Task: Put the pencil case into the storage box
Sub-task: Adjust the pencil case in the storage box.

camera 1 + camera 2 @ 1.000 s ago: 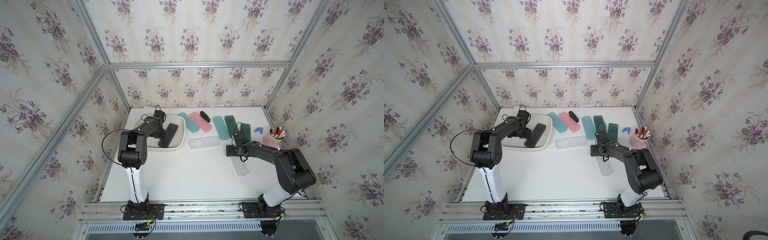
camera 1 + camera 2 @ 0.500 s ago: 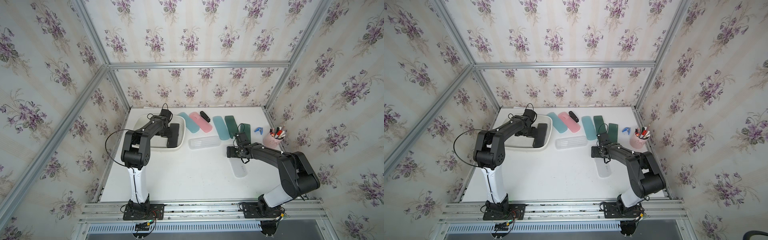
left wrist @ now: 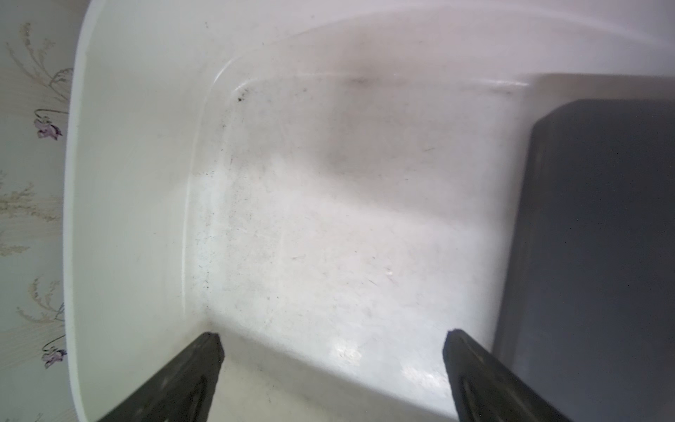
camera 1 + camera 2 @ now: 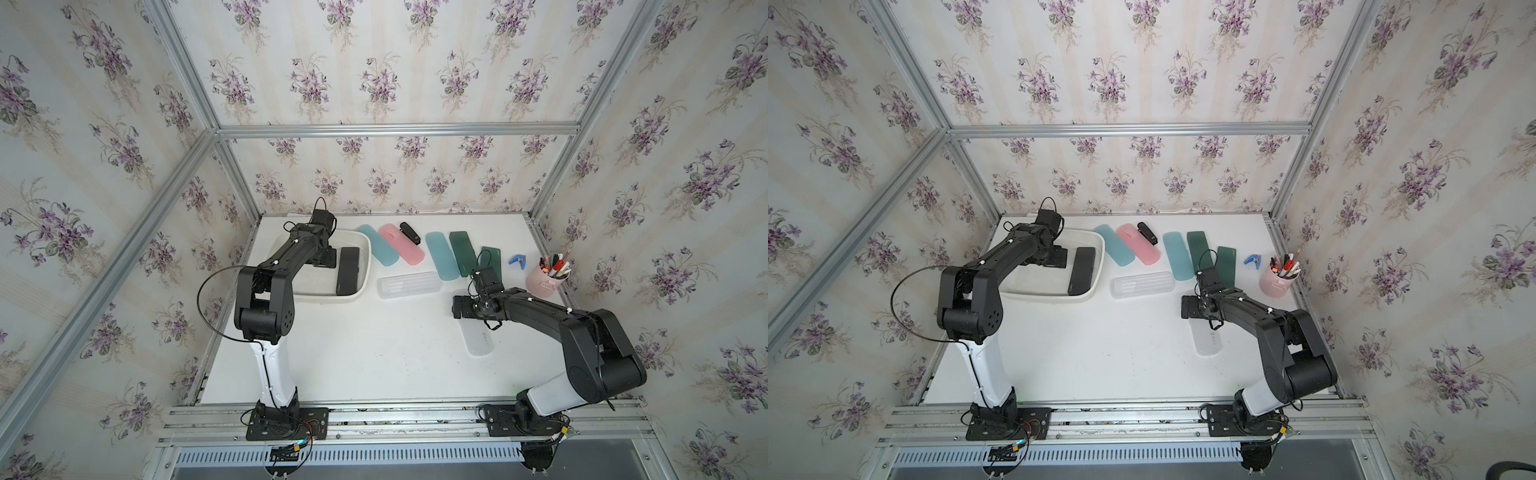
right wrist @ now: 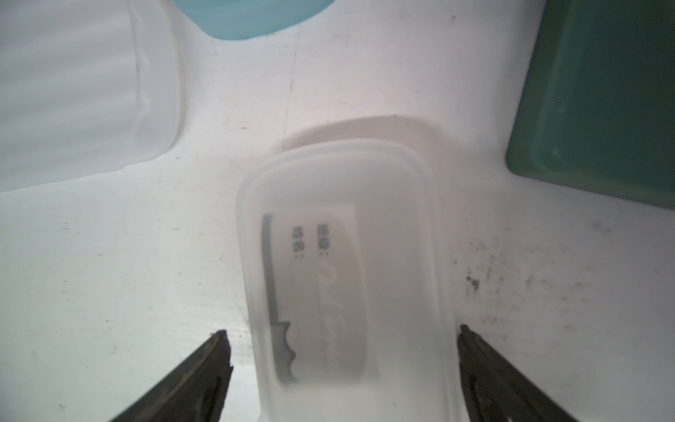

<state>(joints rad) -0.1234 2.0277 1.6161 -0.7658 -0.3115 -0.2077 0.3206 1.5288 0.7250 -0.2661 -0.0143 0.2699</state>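
In both top views, left of the middle, the black pencil case (image 4: pixel 348 271) (image 4: pixel 1081 271) now lies flat inside the storage box (image 4: pixel 324 298), along its right wall. A second ago it lay slantwise in the box. The left gripper (image 4: pixel 330 257) is just beside it, wide open and holding nothing. So one case is in. Right of the middle, the right gripper (image 4: pixel 457 306) sits over the top end of a frosted white pencil case (image 4: pixel 478 338) on the table (image 4: pixel 374 353).

In the left wrist view the fingers (image 3: pixel 204 361) stand far apart over the bare box floor. The black case fills the right side.

In the right wrist view the fingers (image 5: pixel 215 354) have spread wider. They stand on both sides of the frosted case and do not squeeze it. I think that case goes next.
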